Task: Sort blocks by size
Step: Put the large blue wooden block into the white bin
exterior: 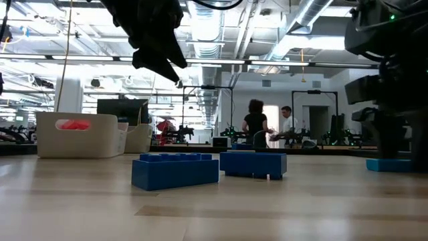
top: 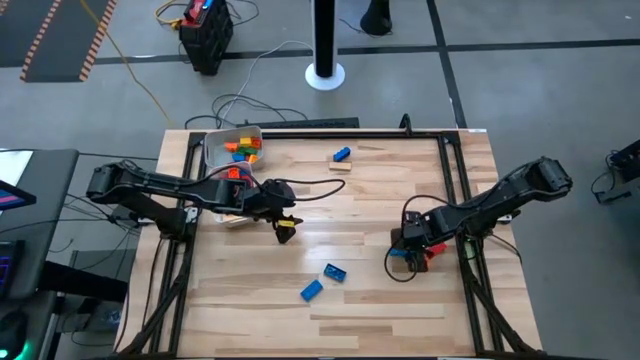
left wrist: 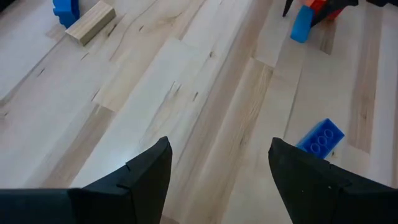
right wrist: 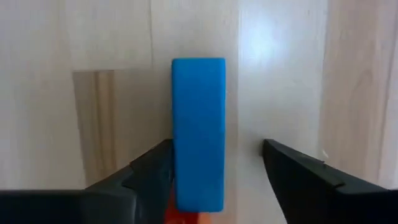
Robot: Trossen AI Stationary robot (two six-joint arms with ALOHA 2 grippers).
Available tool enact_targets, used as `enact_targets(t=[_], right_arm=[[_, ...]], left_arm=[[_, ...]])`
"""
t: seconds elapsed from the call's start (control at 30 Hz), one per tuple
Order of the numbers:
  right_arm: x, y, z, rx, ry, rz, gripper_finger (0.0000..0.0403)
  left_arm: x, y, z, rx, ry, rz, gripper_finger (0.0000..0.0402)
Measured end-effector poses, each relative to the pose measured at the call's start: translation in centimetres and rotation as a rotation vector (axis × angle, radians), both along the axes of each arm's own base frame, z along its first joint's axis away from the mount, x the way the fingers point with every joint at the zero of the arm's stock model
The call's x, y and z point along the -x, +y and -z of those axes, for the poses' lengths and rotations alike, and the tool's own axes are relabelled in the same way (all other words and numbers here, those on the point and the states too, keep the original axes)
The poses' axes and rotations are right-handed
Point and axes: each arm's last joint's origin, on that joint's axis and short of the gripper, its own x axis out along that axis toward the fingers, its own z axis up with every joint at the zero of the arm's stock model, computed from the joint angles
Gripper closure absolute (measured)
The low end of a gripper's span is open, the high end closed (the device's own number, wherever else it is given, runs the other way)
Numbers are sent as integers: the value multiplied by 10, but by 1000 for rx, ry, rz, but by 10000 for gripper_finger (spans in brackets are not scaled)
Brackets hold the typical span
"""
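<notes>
My left gripper (top: pixel 285 228) hangs open and empty above the middle of the table; it also shows in the left wrist view (left wrist: pixel 217 168). My right gripper (top: pixel 405 250) is open low at the table's right. A blue bar (right wrist: pixel 199 130) lies flat between its fingers, close against one finger (right wrist: pixel 152 168) and well apart from the other. A red-orange block (right wrist: pixel 183 216) shows at the bar's near end. Two blue blocks (top: pixel 334 271) (top: pixel 312 290) lie near the front. A blue block (top: pixel 342 154) and a tan block (top: pixel 340 166) lie at the back. My right gripper stands over the blue bar with its fingers pointing down and lying along the bar's long sides. The bar's one long side (right wrist: pixel 175 155) lies right at one finger; I cannot tell whether they touch. The bar rests flat on the table.
A white tray (top: pixel 232 145) with several coloured blocks stands at the back left, and a second tray (top: pixel 228 210) lies under my left arm. A black frame (top: pixel 450 180) runs along the table's edges. People stand in the room beyond the table (exterior: pixel 256 120).
</notes>
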Motion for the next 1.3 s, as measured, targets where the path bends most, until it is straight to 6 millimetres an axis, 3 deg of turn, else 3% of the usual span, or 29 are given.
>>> enact_targets(t=[0.13,0.4,0.53,0.6,0.8,0.97,1.13,1.3], right_arm=[[1,0,3,33,-5,-5,163],[-1,0,10,60,12,-6,268],[-5,-2,4,35,-4,59,275],[-12,-6,-4,10,-36,87,275],[-49,-27,-57,-11,-274,136,275],[-76,-50,-103,-193,-511,133,274],[-87,-67,-125,-344,-647,126,272],[-101,-68,-125,-458,-608,70,271]], left_arm=[[0,0,0,-13,3,11,147],[2,9,-1,-24,12,-27,147],[7,14,-9,-37,-17,-34,147],[9,16,-13,-73,-32,-10,147],[4,16,-19,-267,-49,149,147],[-1,10,-21,-428,-51,326,147],[-4,7,-23,-573,-79,454,147],[-11,5,-30,-595,-190,467,147]])
